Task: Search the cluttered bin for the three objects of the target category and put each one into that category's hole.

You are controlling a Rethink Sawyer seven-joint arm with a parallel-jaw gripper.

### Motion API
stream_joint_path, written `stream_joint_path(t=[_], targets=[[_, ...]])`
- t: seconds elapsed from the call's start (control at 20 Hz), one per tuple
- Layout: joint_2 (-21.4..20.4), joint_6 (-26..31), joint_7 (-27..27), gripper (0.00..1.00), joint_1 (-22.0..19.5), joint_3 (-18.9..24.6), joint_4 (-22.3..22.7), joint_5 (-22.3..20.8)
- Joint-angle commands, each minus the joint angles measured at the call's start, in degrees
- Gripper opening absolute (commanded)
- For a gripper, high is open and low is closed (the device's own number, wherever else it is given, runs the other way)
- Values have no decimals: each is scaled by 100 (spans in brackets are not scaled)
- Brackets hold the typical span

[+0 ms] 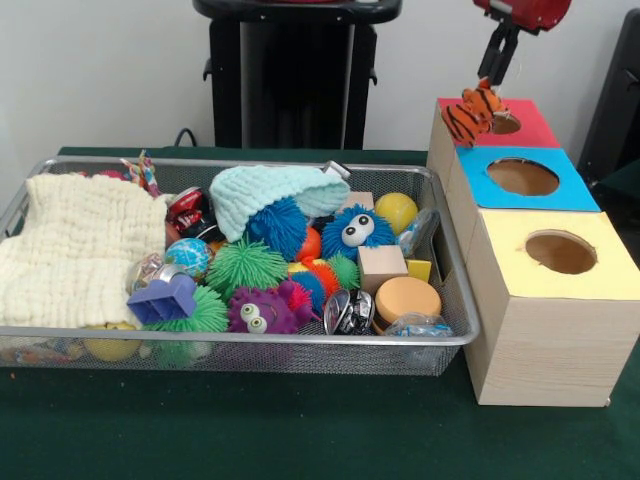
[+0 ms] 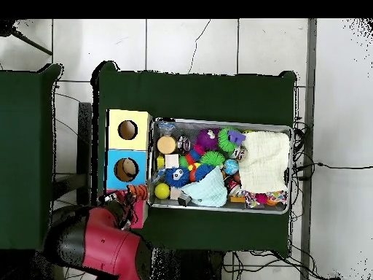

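Jaws of the black gripper [image 1: 497, 72] hang straight down and appear pinched on the top of a small orange-and-black striped plush tiger [image 1: 472, 112], though the fingers are thin and the grip itself is hard to see. From the tiger, the round hole in the red-topped wooden box [image 1: 520, 122] lies at about three o'clock in the front view, just beside the toy's flank, so the toy dangles over the box's near-left corner, not over the opening. In my judgement the step in hand is the drop, and doing it well means carrying the toy toward three o'clock until its body is centred over the hole, lowering it so the legs enter first, and only then letting go; released now, it would likely catch the rim or slide off the edge. At five o'clock sit the blue-topped box [image 1: 527, 178] and, beyond it, the yellow-topped box [image 1: 553, 252]. At eight o'clock stands the silver wire-mesh bin [image 1: 440, 330], crowded with spiky rubber balls and a cream knitted cloth [image 1: 70, 250].
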Motion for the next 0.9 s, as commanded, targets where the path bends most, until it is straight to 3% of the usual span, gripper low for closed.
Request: stream_joint_path(t=[0.05, 0.55, 0.9], targets=[[559, -217, 1616, 0, 104, 649, 401, 392], [406, -10, 1384, 0, 121, 507, 450, 476], [-48, 937, 1297, 0, 159, 114, 229, 248]])
